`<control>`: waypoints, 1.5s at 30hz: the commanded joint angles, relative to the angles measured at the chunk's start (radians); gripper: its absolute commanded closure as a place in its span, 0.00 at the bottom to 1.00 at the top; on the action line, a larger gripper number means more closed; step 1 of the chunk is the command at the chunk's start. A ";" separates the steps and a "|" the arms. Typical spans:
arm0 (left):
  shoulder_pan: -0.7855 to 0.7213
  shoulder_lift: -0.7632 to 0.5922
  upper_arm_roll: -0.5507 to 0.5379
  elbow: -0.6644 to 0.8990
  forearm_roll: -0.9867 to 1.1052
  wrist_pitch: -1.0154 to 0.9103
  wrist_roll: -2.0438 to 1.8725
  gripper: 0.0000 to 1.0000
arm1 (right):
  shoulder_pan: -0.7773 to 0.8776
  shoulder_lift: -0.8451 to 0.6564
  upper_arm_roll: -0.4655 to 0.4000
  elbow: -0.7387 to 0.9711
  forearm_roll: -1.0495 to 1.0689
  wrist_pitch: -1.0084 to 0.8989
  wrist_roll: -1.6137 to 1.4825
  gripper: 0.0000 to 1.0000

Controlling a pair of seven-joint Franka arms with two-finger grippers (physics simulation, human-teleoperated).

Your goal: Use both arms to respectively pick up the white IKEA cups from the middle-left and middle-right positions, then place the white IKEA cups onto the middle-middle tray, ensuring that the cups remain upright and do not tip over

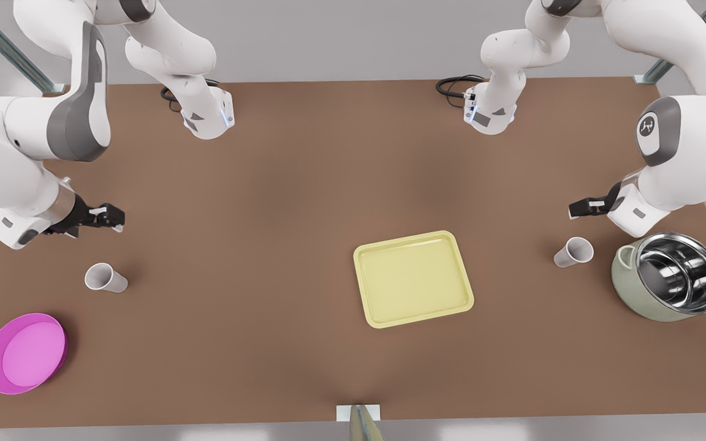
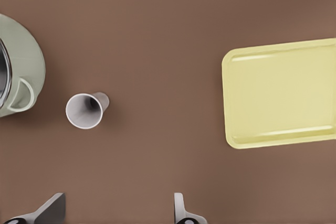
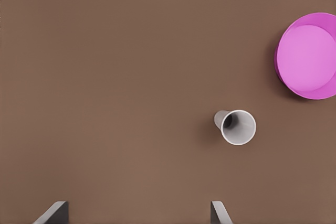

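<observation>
The left gripper hangs wide open above one white cup near the green pot. The right gripper, equally wide, hangs above the other cup. The tray lies between them.

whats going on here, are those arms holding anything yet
Not yet. Two robot arms hover over a brown table, each near a white cup. The left gripper, fingers open, is above the cup that stands beside the green pot, at the front view's right. The right gripper, also open, is above the other cup near the pink dish. Both cups stand upright on the table, untouched. The yellow tray between them holds nothing.
</observation>
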 commanded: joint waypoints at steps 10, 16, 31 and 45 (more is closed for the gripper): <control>0.043 0.264 0.060 -0.127 0.050 0.535 0.003 0.00 | -0.160 0.365 -0.004 0.179 -0.011 0.061 -0.044 0.00; 0.041 0.189 0.101 -0.401 0.050 0.729 0.003 0.00 | -0.254 0.471 -0.004 0.147 -0.048 0.224 -0.158 0.00; 0.064 0.280 0.122 -0.498 0.050 0.765 -0.004 0.66 | -0.358 0.485 -0.004 -0.052 -0.086 0.419 -0.194 0.00; -0.276 0.384 -0.039 -0.124 0.117 0.469 -0.737 0.79 | -0.374 0.531 -0.003 -0.104 -0.081 0.460 -0.242 0.62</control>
